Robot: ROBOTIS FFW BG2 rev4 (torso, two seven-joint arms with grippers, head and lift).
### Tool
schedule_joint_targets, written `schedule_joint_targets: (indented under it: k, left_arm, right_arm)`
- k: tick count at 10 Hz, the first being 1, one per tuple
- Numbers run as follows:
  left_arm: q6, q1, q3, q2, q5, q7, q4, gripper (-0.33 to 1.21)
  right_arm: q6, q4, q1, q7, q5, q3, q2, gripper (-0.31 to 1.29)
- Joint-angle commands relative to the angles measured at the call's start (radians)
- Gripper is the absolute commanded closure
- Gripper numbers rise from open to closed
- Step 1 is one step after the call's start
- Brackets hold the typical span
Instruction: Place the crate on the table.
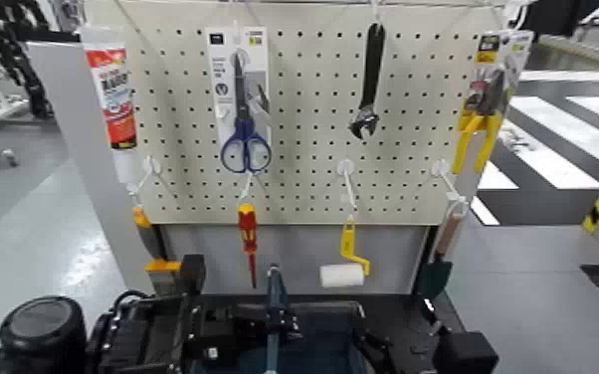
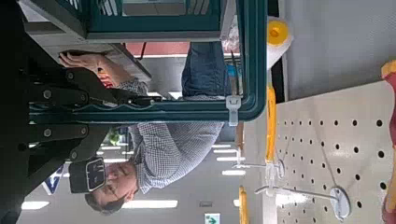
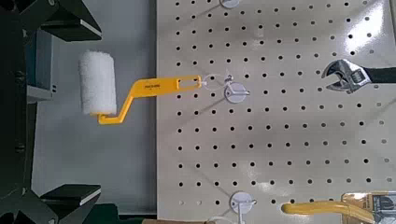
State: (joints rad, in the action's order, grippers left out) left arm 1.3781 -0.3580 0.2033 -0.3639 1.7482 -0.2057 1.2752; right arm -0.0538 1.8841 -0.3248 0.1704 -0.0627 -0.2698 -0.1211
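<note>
The dark navy crate [image 1: 308,338] with its lighter blue handle bar [image 1: 274,298] lies at the bottom of the head view, below the pegboard. A strip of the black table [image 1: 395,302] shows behind it. I cannot tell if the crate rests on it. My left gripper [image 1: 192,316] is at the handle bar, over the middle of the crate. In the left wrist view its black fingers [image 2: 58,93] are closed on the crate's teal handle bar. My right gripper [image 1: 441,343] is at the crate's right side. In the right wrist view its fingers [image 3: 73,21] stand wide apart with nothing between them.
The beige pegboard [image 1: 303,129] stands just behind, hung with scissors [image 1: 244,109], a wrench [image 1: 368,85], a red screwdriver [image 1: 248,234] and a paint roller [image 1: 343,271]. A person in a checked shirt [image 2: 168,149] stands beyond the crate. Grey floor lies on both sides.
</note>
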Motion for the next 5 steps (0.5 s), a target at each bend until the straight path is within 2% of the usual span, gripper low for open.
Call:
schedule_joint_targets:
  k: [1, 5]
  left_arm:
    - [-0.031, -0.049, 0.054, -0.001, -0.090, -0.090, -0.047, 1.13]
    - [-0.073, -0.090, 0.108, 0.000, -0.174, -0.224, -0.086, 1.13]
  right_arm:
    - [-0.008, -0.005, 0.001, 0.000, -0.003, -0.002, 0.001, 0.14]
    - [-0.014, -0.008, 0.004, -0.002, -0.006, -0.005, 0.001, 0.14]
